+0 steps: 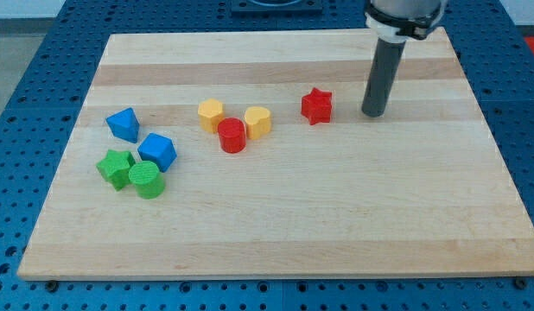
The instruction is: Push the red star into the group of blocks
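The red star (pixel 316 105) lies on the wooden board (pixel 336 216), right of centre near the view's top. My tip (pixel 372 114) rests on the board just to the star's right, a small gap apart from it. To the star's left stands a close group: a yellow hexagon (pixel 210 113), a red cylinder (pixel 232 136) and a yellow heart-like block (pixel 257 122). The star is apart from this group by about one block's width.
At the view's left is a second cluster: a blue triangular block (pixel 123 123), a blue cube-like block (pixel 156 151), a green star (pixel 116 168) and a green cylinder (pixel 147 180). The board sits on a blue perforated table (pixel 25 130).
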`<state>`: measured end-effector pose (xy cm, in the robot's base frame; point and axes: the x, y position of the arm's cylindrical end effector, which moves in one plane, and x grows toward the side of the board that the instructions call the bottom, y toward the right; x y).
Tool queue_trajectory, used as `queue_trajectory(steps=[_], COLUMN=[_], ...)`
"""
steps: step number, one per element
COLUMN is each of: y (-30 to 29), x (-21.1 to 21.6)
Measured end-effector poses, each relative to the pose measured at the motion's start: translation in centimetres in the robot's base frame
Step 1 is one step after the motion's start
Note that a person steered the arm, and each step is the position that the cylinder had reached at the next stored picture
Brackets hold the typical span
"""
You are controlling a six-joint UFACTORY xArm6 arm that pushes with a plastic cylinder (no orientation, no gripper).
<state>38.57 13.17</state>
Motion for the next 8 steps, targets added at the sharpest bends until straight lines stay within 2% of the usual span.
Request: queue_trajectory(steps=[8], y=[-15.4], x=[-0.8])
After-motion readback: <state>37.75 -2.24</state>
